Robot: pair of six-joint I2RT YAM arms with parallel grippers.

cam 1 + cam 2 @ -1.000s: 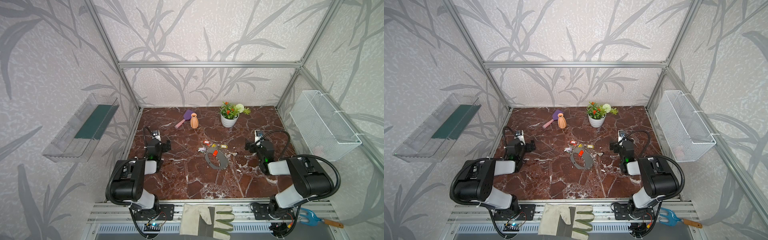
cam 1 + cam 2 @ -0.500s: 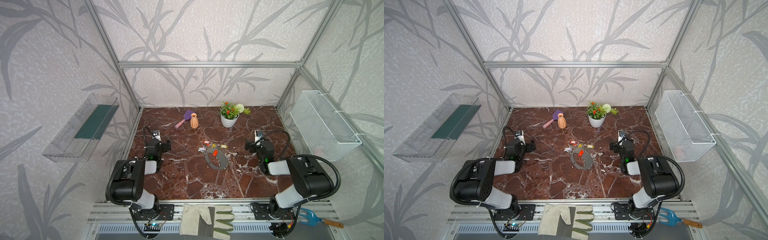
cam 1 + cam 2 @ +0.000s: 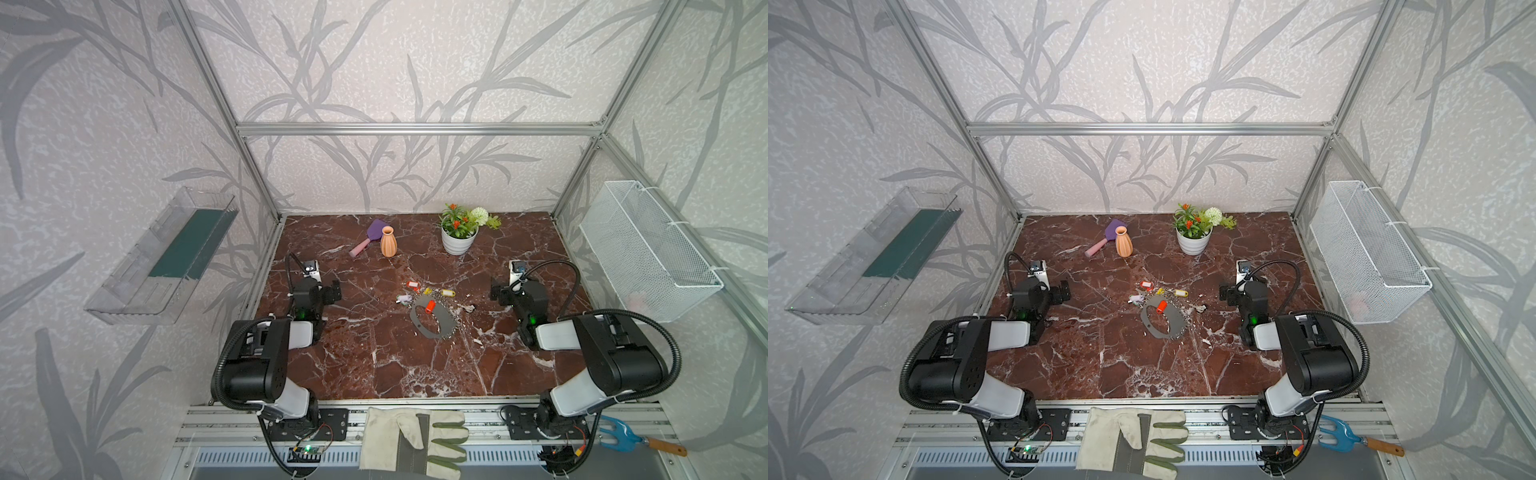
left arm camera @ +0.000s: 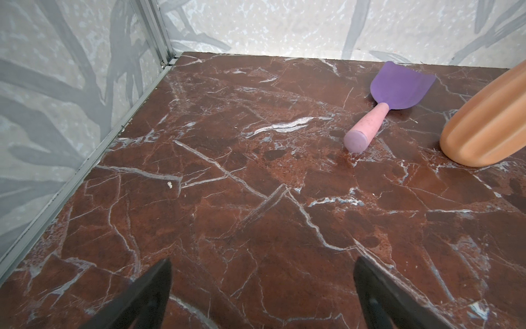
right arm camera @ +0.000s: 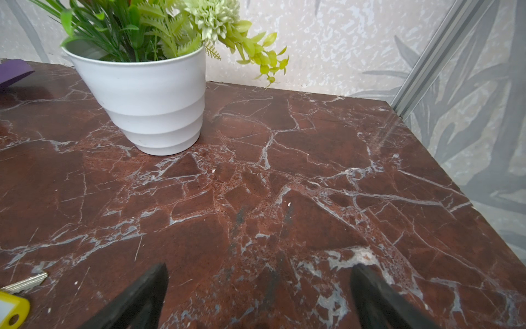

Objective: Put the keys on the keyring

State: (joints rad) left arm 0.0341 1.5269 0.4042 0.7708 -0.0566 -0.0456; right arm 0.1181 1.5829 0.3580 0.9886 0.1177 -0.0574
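Seemingly nothing is threaded yet. I see the keys (image 3: 412, 284) loose on the counter (image 3: 374, 353) just beside the keyring (image 3: 414, 316); the orange key (image 3: 429, 306) rests over its plate, hooked or not I cannot tell. Both left jaws and right jaws stand released, empty, well apart from them.

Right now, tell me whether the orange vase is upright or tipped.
Upright: the orange vase stands on its base, mouth upward.

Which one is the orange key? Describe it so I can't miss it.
From the white plant pot at the back of the table, come forward to the grey oval keyring mid-table. The orange key lies on that plate's far end. It is the only key on the plate; the red key, yellow key and lilac key lie beyond it.
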